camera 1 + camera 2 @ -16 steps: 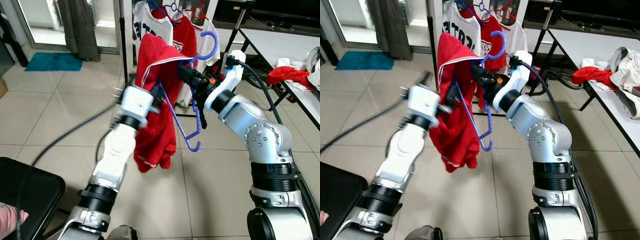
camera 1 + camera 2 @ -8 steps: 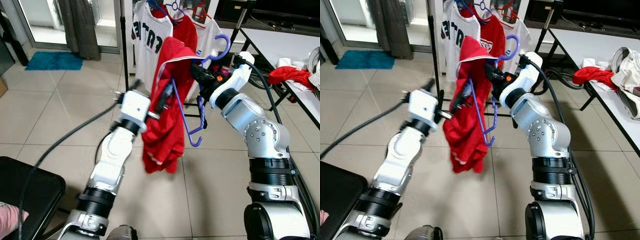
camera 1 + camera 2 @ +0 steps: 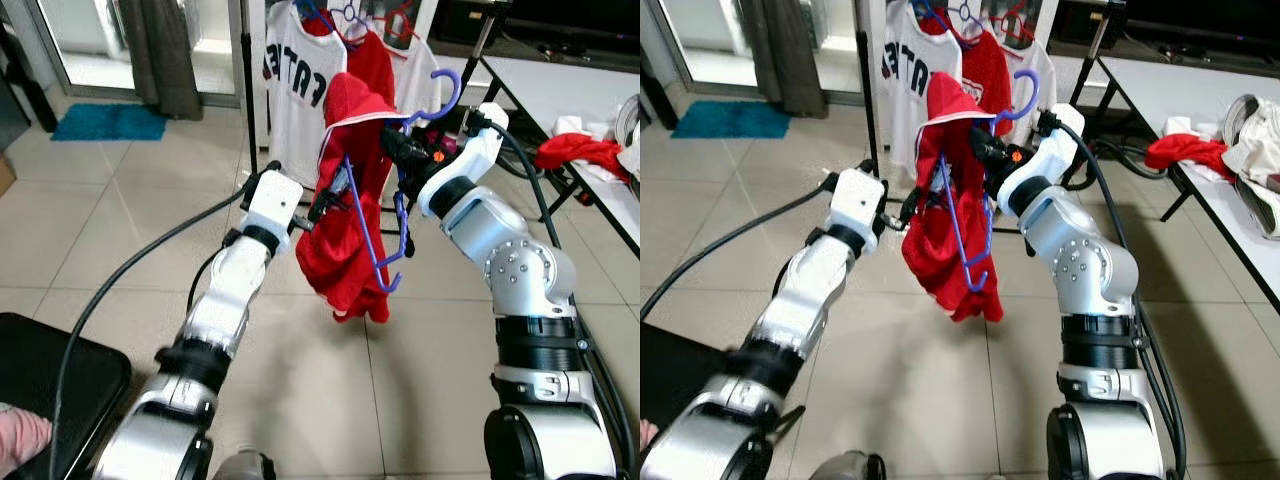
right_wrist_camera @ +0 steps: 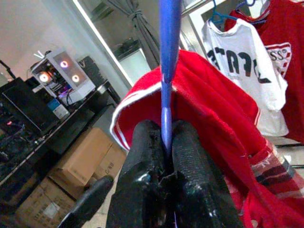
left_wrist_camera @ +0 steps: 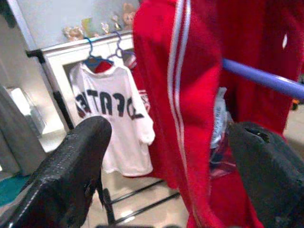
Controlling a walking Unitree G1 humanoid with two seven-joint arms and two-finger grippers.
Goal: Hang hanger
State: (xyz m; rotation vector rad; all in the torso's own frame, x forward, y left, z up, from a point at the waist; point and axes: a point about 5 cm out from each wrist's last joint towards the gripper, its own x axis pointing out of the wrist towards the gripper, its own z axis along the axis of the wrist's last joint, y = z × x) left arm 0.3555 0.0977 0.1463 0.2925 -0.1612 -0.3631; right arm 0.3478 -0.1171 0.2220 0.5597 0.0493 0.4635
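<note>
We've got the right pincer (image 4: 166, 156) pinching the blue hanger (image 3: 375, 225) by its neck, in front of the clothes rack (image 3: 245, 90). The red shirt (image 3: 345, 250) drapes over it, leaving most of the frame in view. Our left pincer (image 5: 161, 156) sits spread around the shirt's edge.

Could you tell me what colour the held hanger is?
Blue-purple hanger, clearest in the right wrist view.
</note>
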